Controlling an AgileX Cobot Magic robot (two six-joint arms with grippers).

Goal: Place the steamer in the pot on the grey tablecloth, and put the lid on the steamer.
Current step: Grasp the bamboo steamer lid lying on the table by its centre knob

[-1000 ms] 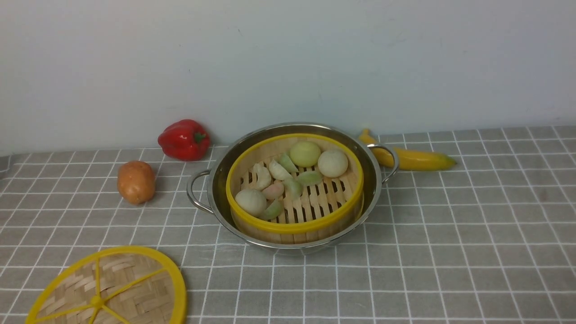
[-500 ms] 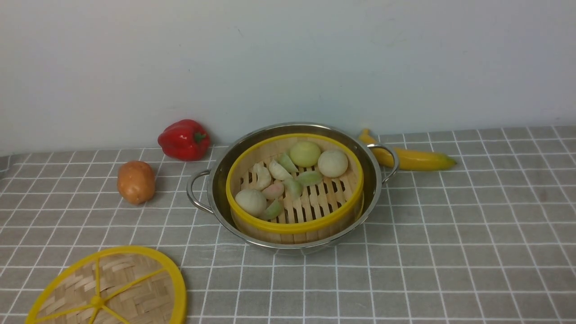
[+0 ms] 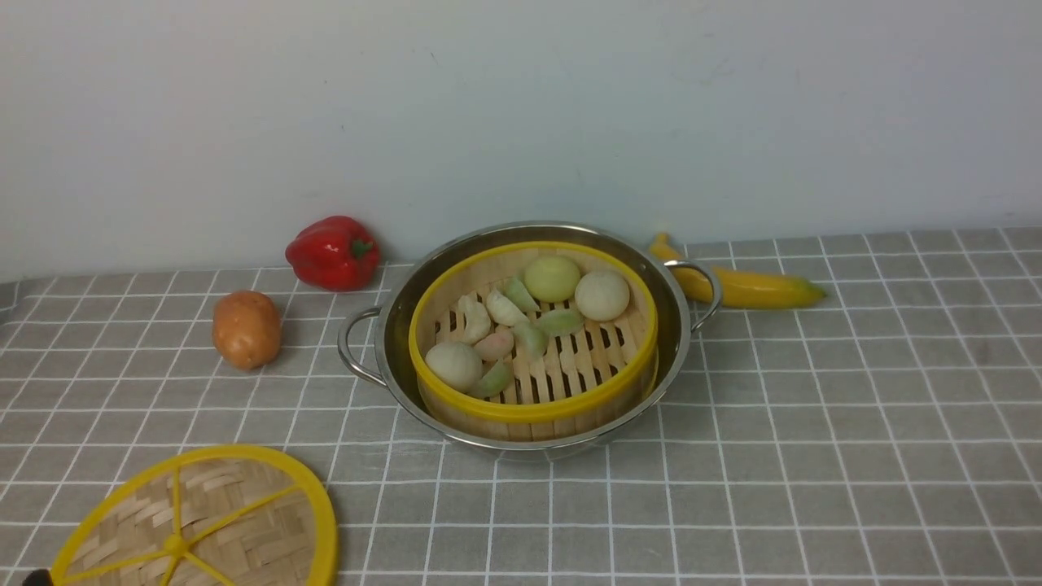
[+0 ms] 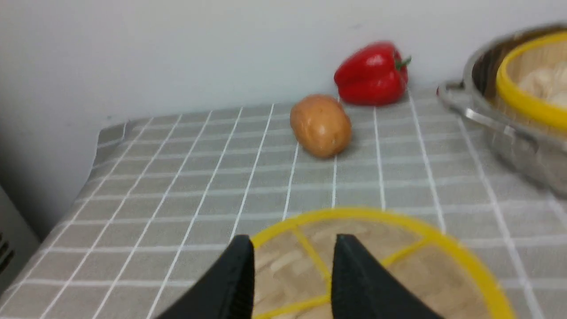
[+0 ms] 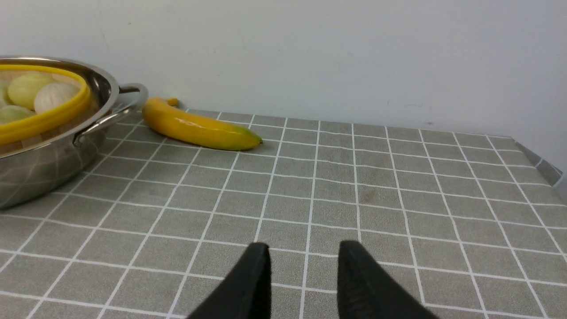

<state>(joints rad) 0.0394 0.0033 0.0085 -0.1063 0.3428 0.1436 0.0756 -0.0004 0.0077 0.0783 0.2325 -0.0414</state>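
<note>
Woven bamboo lid (image 4: pixel 376 252) lies flat on the grey tablecloth (image 4: pixel 177 177) ahead of and below the left gripper (image 4: pixel 293 248), whose jaws stand apart gripping nothing; the right gripper (image 5: pixel 305 252), likewise apart, is well away from it.

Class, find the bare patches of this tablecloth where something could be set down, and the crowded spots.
The widest bare stretch of grey tablecloth lies right of the pot, in front of the banana. A narrower strip runs in front of the pot, right of the lid. The left is crowded: potato, red pepper and lid flank the pot.
</note>
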